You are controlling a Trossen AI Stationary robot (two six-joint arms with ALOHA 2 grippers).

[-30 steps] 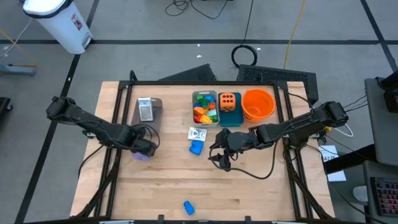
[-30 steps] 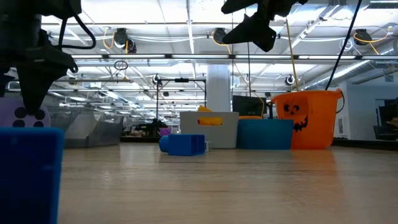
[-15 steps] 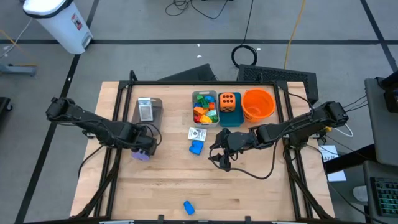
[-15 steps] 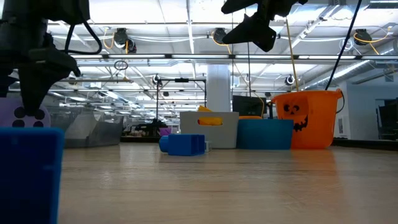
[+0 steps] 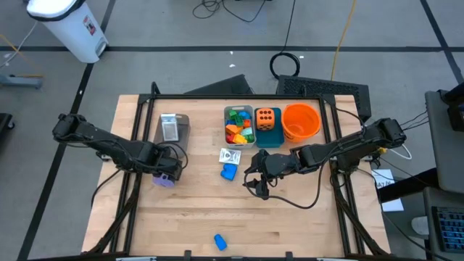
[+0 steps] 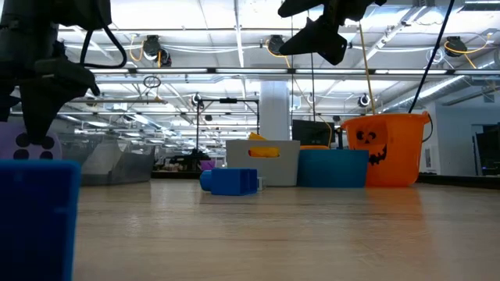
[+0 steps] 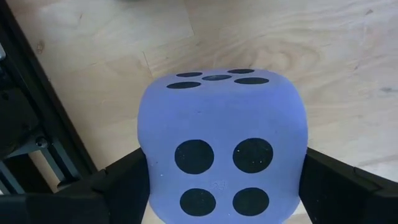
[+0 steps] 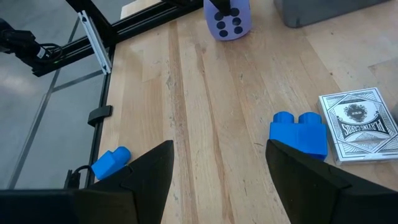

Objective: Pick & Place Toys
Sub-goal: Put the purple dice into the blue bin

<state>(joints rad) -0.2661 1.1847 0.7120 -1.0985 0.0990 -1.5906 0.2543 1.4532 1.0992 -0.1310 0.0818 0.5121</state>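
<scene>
**A:** Where's the purple die [image 7: 222,149] sitting right now?

**B:** On the wood table [image 5: 290,225], left side, just in front of the grey bin [image 5: 172,129]. The left gripper [image 5: 166,171] is right on it, a finger either side and the die filling the gap. They're actually pressing now. Four black dots face the wrist cam.

**A:** And the other arm?

**B:** The right gripper [image 8: 217,168] hangs above mid-table, fingers apart, nothing in them. Near it are a blue brick [image 8: 299,132] and a white packet [image 8: 357,123] with ornate print; no wording I can read. The orange bucket [image 6: 386,149] has a jack-o'-lantern face.
</scene>
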